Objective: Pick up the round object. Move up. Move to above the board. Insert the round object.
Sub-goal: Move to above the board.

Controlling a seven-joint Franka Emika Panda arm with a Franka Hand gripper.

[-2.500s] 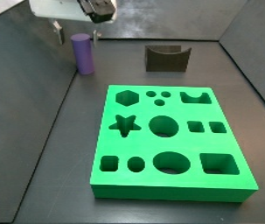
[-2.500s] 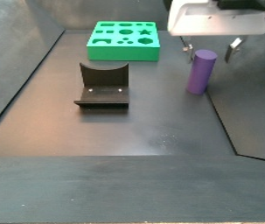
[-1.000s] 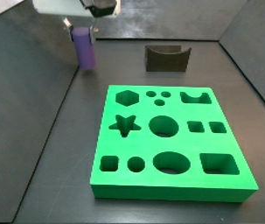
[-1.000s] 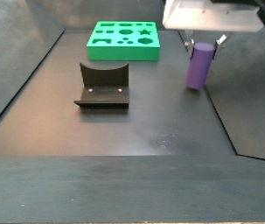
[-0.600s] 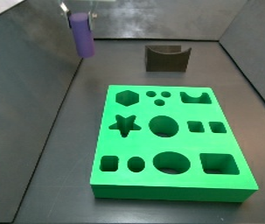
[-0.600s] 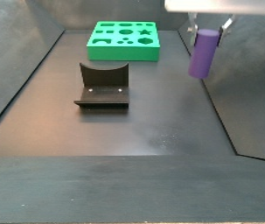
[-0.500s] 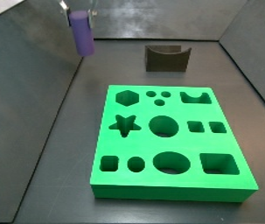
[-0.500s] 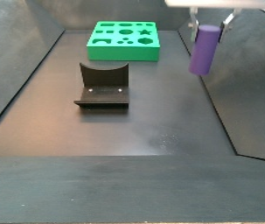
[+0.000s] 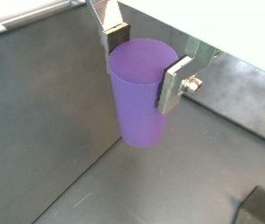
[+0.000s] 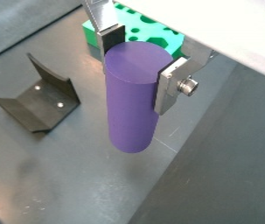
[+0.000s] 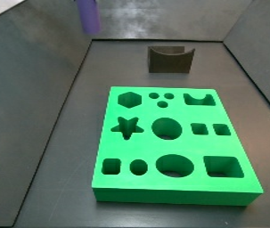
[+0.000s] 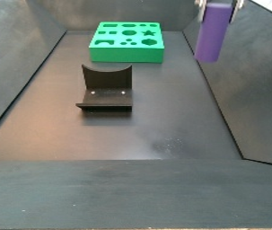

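The gripper (image 9: pixel 144 63) is clamped on the purple peg (image 9: pixel 141 92): in both wrist views its two silver fingers (image 10: pixel 170 85) press the peg's upper end from opposite sides, and the peg hangs straight down below them, long axis upright, clear of the dark floor. In a side view only the peg's lower part (image 12: pixel 214 31) shows at the top edge, well above the floor; the gripper itself is out of frame there.

Just past the hanging peg, in a wrist view, the dark fixture (image 10: pixel 38 101) stands on the floor off to one side. Farther on, beyond the fingers, a corner of the green board (image 10: pixel 149 33) shows. In a side view the board (image 12: pixel 127 42) lies flat at the far end of the floor, apart from the peg, with the fixture (image 12: pixel 106 88) nearer the camera.

So the lift is still going on, and the coming move is a sideways carry from the peg's place over to the board, keeping the peg upright so its flat lower end can meet a round hole (image 11: pixel 167 127).
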